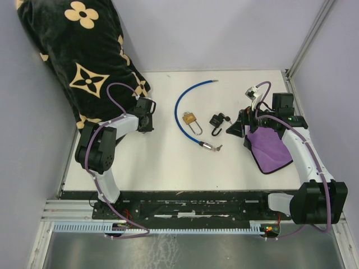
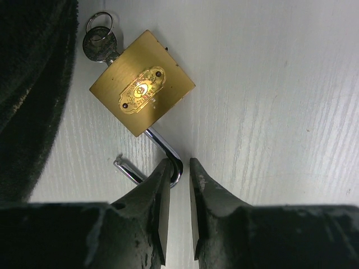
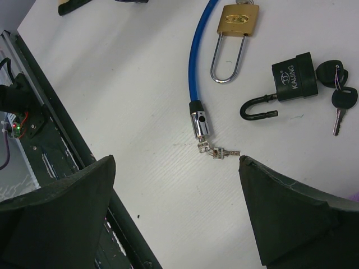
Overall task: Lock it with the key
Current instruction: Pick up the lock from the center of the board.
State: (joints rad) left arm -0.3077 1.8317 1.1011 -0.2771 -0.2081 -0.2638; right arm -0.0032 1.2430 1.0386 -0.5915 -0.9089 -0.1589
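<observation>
white wood-grain tabletop (image 2: 280,112), smooth and bare around the item. item: square brass padlock (image 2: 142,91), lying flat and face-up just beside a black plush cloth with cream flower motifs (image 2: 33,84), under the left arm and not visible in the top view. risk, judged: the left gripper (image 2: 179,174) has its jaws only narrowly apart, with the bend of the bright steel shackle (image 2: 162,143) at their mouth and seemingly not yet pinched. a round, polished bar could squirt out of a closing grip, and the light body could pivot or skate on the slick surface towards the cloth. the shackle's free leg points off to one side, away from its hole, so pressing it home without first swinging it round would likely jam rather than latch. any nudge may also disturb the small silver key (image 2: 96,45) seated in the far end. appearance: warm brushed brass, oval stamped badge held by two rivets, crisp corners, shackle open, key carrying a thin split ring. further out: the right gripper (image 3: 175,162) is spread wide and holds nothing, over a blue cable lock with chrome end and keys (image 3: 197,56), a long-shackled brass padlock (image 3: 238,19) and a black padlock with black-headed keys (image 3: 294,78). a purple cloth (image 1: 269,148) lies by the right arm.
</observation>
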